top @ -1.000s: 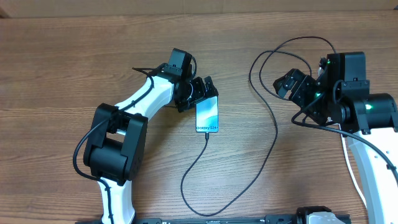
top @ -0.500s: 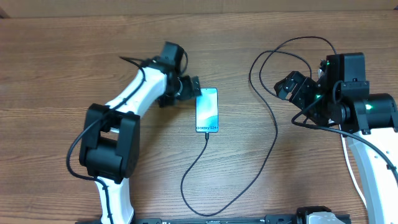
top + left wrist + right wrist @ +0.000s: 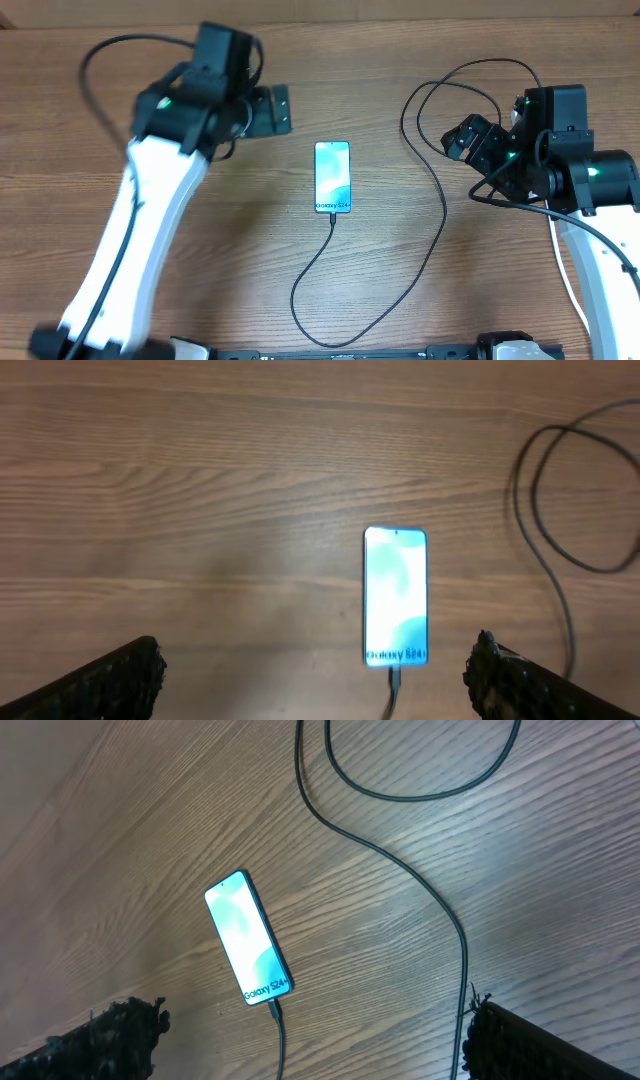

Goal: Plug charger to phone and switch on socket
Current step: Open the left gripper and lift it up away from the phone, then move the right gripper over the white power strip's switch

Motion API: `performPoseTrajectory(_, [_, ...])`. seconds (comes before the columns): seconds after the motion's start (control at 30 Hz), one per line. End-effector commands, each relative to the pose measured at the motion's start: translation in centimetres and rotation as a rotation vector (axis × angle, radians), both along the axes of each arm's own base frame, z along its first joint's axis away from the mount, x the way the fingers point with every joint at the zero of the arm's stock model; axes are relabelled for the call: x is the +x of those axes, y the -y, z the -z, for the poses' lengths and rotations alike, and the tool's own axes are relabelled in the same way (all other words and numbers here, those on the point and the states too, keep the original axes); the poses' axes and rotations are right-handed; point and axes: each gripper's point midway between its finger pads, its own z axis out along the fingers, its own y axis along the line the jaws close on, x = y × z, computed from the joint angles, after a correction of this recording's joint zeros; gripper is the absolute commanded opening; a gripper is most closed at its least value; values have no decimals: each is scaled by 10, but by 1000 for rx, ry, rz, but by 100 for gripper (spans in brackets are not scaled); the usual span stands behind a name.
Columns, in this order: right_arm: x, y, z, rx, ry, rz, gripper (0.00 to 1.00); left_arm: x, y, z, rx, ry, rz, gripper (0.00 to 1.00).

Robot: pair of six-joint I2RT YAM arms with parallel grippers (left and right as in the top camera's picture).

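Note:
The phone (image 3: 332, 177) lies flat on the wooden table with its screen lit. It also shows in the left wrist view (image 3: 396, 596) and the right wrist view (image 3: 248, 938). The charger's thin black cable (image 3: 331, 225) has its connector tip in the phone's bottom edge. It loops toward the front edge, then up the right side (image 3: 466, 960). Its plug is hidden. The socket is out of view. My left gripper (image 3: 270, 110) is open and empty, raised up and left of the phone (image 3: 315, 670). My right gripper (image 3: 465, 135) is open and empty, right of the phone (image 3: 315, 1020).
The cable forms loops (image 3: 440, 95) at the back right, around my right arm (image 3: 560, 160). A dark rail (image 3: 350, 352) runs along the table's front edge.
My left gripper has pulled away from the phone's side, up and to the left, rising. The phone stays in place. The right arm has not moved.

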Motion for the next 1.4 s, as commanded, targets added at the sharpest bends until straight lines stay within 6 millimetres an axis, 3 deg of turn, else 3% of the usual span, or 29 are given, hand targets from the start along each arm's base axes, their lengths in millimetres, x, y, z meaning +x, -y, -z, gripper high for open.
performPoseTrajectory(0.0, [1, 3, -6, -13, 22, 3, 100, -13, -5, -23, 14, 54, 13, 100])
performPoseTrajectory(0.37, [1, 3, -6, -14, 21, 2, 100, -15, -6, -26, 12, 60, 13, 100])
performPoseTrajectory(0.5, [1, -7, -9, -20, 58, -142, 100, -15, -6, -24, 13, 56, 13, 100])
performPoseTrajectory(0.63, [0, 6, -1, -15, 8, -112, 100, -15, -6, -24, 13, 56, 13, 100])
performPoseTrajectory(0.83, [7, 45, 15, -19, -103, -85, 100, -15, -6, -24, 13, 56, 13, 100])
performPoseTrajectory(1.0, [22, 93, 18, -35, -163, -39, 100, -15, -6, -24, 13, 56, 13, 100])
performPoseTrajectory(1.2, [42, 169, 17, -53, -124, 125, 100, -15, -6, -24, 13, 56, 13, 100])
performPoseTrajectory(1.27, [52, 204, 21, -69, -81, 196, 100, -15, -6, -24, 13, 56, 13, 100])
performPoseTrajectory(1.37, [61, 231, 28, -87, -45, 242, 100, -15, -6, -24, 13, 56, 13, 100])
